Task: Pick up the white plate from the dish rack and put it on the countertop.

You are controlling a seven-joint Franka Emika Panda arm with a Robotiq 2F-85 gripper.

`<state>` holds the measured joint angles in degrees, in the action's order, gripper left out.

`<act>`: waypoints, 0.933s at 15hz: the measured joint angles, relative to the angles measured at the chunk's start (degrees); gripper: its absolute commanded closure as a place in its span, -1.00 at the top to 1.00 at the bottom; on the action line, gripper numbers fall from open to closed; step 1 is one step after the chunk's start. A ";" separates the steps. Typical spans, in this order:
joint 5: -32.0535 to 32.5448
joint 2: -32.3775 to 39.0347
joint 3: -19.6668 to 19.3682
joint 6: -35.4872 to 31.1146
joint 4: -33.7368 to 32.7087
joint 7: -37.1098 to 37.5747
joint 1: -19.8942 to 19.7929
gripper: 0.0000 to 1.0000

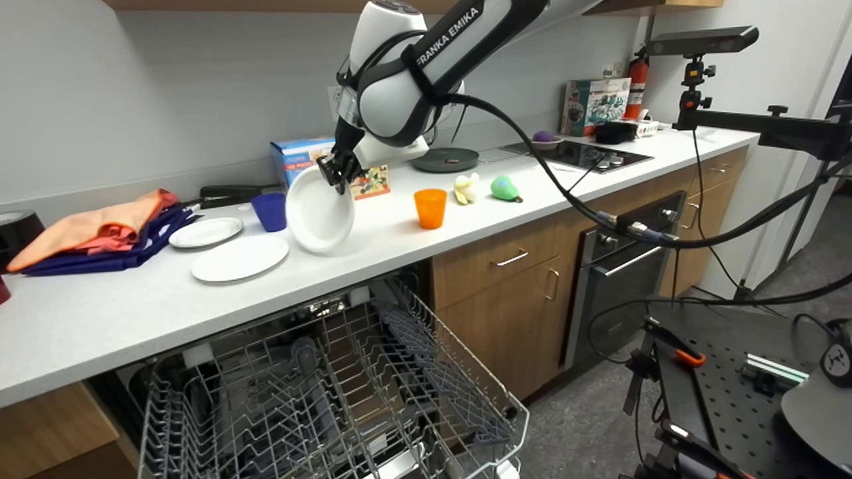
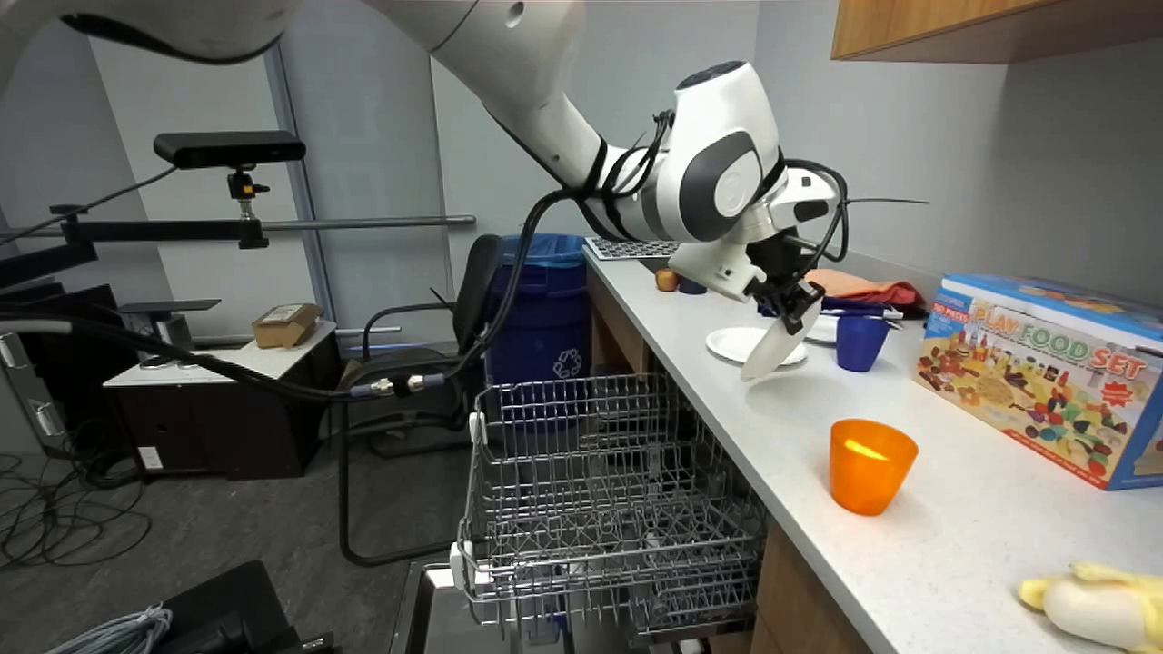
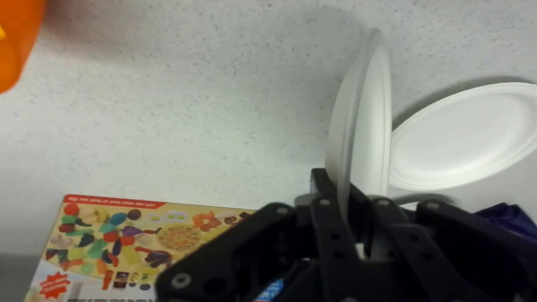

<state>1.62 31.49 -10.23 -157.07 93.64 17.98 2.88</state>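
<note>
Plate held by its rim over the counter

My fingers are narrowed on the rim of the plate, one at either face, as the wrist view shows. The plate extends downward from them over the counter, steeply tilted; whether its lower edge touches the counter, I cannot tell. In an exterior view, a second plate lies flat to the left of mine, with a third plate flat on its far side. A blue cup stands just left of the held plate, an orange cup to its right, and two toys farther right. A box stands on the far side. Cloths lie heaped farther left. The rack is on the near side, drawn out below the counter's edge.
</note>
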 measured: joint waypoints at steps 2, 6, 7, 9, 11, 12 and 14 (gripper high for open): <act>0.51 0.11 -1.66 0.67 1.28 3.00 0.73 -0.97; 0.78 0.07 -3.09 3.20 2.10 6.78 1.61 -0.97; 0.78 -0.01 -3.10 4.11 2.09 7.31 1.69 -0.97; 0.79 -0.11 -3.10 5.69 2.08 8.12 1.87 -0.97; 1.13 -0.12 -3.16 6.87 2.07 9.11 2.08 -0.36; 1.63 -0.11 -3.34 7.47 2.08 9.94 2.29 -0.22; 3.34 0.02 -4.09 9.18 2.19 11.79 2.99 0.06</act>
<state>4.96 31.51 -14.32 -147.89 95.84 29.77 5.87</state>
